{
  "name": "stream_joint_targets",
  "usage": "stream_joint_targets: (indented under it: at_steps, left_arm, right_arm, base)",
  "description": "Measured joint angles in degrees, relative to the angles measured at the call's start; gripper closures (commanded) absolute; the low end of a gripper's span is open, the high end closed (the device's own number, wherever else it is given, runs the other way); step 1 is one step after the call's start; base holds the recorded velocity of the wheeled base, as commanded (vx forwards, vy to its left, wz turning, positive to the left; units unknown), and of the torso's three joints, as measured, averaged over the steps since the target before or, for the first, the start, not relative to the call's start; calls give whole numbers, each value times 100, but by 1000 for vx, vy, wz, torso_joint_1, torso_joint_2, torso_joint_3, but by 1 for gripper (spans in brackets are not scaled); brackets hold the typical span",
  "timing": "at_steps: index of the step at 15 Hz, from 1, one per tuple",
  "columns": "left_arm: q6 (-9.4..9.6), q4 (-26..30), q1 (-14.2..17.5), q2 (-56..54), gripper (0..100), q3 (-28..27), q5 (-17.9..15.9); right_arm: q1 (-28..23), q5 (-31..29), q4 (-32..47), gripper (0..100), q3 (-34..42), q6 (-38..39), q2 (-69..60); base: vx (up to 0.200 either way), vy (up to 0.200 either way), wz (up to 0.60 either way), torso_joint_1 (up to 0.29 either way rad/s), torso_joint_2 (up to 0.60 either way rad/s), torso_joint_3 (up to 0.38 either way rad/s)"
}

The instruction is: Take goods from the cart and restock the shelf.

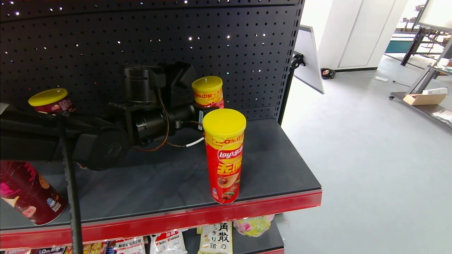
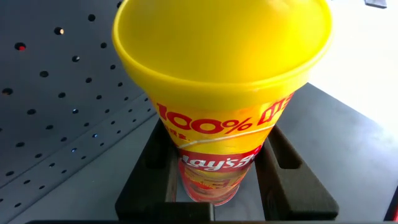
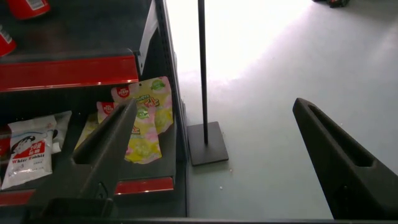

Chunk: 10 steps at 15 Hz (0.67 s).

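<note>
The shelf (image 1: 159, 183) carries tall cans, and the board under it carries snack bags (image 3: 144, 118). One chip can (image 2: 217, 56) stands upright at the back, near the pegboard (image 1: 106, 42), with its long axis vertical and its yellow lid up (a second can (image 1: 224, 155) stands near the front edge). The left gripper (image 2: 217, 134) presses its fingers on both sides of the chip can. The right gripper (image 3: 214, 106) is spread wide above the floor (image 3: 267, 74).
</note>
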Motion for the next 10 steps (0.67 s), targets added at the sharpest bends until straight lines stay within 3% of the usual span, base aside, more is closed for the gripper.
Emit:
stream_joint_targets:
  at_steps: [4,9,10]
  left_arm:
    - [201,6,0,9,100,2,-6]
    - [180,15,0,12,100,15,-13]
    - [178,15,0,12,0,15,-20]
  right_arm:
    - [5,2,0,0,0,-2,0]
    - [0,0,0,0,0,-2,0]
    - [0,0,0,0,0,0,-2]
  base:
    - [0,0,0,0,0,0]
    - [0,0,0,0,0,0]
    - [0,0,0,0,0,0]
